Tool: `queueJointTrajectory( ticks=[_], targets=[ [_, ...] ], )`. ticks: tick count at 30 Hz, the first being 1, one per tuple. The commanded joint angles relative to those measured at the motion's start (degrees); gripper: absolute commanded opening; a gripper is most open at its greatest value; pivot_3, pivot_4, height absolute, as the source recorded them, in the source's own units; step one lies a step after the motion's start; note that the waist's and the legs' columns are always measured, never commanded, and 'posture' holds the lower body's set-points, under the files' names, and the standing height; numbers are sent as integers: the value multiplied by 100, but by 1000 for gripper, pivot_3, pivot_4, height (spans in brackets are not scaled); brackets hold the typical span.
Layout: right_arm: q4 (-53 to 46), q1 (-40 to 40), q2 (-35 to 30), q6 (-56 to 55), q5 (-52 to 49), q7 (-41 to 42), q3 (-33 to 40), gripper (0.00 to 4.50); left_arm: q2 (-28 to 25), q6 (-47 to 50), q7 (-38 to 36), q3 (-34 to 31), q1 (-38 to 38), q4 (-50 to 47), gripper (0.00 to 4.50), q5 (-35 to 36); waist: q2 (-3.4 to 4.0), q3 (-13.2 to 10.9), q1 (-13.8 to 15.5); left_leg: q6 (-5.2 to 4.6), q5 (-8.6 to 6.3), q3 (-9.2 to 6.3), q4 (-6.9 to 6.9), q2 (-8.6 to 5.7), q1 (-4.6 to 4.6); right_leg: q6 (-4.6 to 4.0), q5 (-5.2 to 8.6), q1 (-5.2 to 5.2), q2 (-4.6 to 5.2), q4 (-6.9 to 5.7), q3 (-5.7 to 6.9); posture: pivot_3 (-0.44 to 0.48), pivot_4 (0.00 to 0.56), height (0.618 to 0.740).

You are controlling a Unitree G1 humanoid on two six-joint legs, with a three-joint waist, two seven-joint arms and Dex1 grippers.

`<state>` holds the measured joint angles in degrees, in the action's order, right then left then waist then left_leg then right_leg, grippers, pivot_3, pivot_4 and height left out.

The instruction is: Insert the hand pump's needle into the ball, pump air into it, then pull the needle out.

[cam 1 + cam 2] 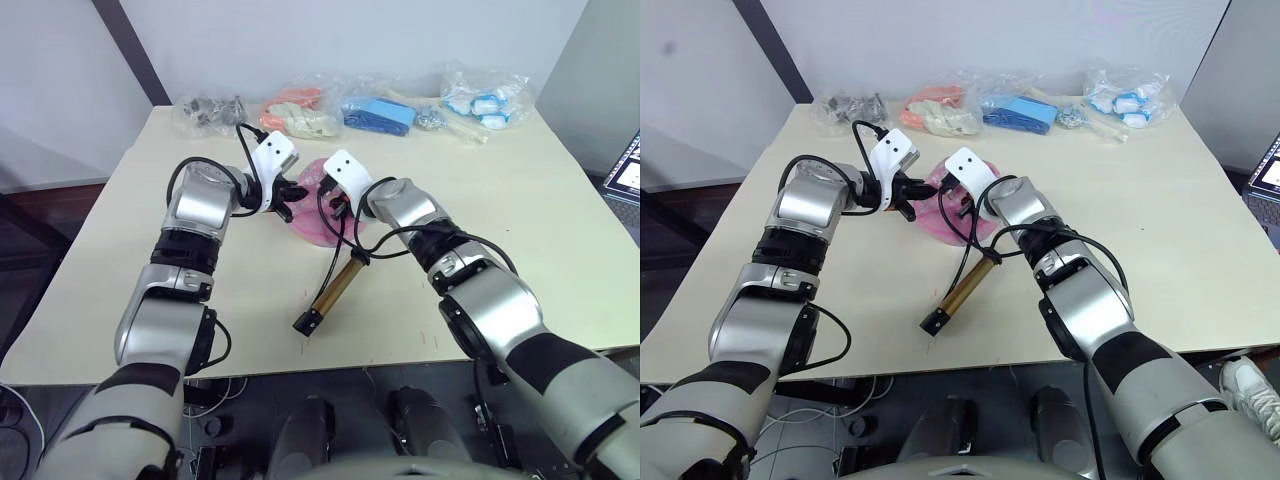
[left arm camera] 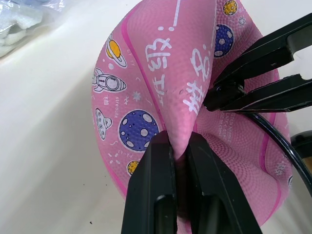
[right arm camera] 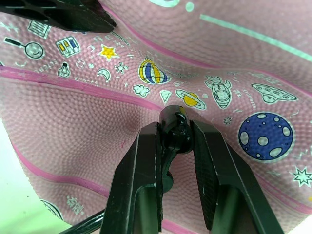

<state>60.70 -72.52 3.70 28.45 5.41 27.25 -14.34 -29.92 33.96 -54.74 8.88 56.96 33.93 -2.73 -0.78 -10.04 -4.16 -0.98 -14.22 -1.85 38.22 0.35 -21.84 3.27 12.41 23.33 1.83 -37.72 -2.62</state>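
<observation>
Left gripper (image 2: pixel 181 146) is pinching a fold of the limp pink ball (image 2: pixel 161 63); right gripper (image 3: pixel 176 131) is clamping the needle (image 3: pixel 174 127) fitting against it. Hand pump (image 1: pixel 332 293) is lying on the cream surface (image 1: pixel 540 220), bagged items (image 1: pixel 380 112) lining its far edge by a white wall.

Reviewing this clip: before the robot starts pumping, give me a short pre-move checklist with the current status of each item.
1. Left gripper pinches a fold of the deflated ball: ok.
2. Right gripper shut on the needle fitting, pressed against the ball: ok.
3. Needle pin fully inside the valve: cannot tell, fitting hides it.
4. Hand pump held ready: not ok, it lies loose on the table.
5. Hose free of kinks: cannot tell.
</observation>
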Motion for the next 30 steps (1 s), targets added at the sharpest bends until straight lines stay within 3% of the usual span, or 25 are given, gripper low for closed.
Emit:
queueJointTrajectory(
  ticks=[1, 30],
  targets=[
    [261, -48, 108, -82, 170, 6, -80, 371, 169, 110, -155, 230, -252, 50, 0, 37, 0, 1, -1, 0, 0, 0, 0, 0, 0, 0, 0, 0, 0, 0, 0, 0, 150, 740],
    [1044, 19, 411, -648, 616, 101, -78, 371, 105, 542, -504, 128, -764, -906, 0, 330, 9, 67, -123, 1, 0, -1, -46, 2, 18, -18, 13, 0, 4, 12, -2, 0, 150, 740]
  ],
)
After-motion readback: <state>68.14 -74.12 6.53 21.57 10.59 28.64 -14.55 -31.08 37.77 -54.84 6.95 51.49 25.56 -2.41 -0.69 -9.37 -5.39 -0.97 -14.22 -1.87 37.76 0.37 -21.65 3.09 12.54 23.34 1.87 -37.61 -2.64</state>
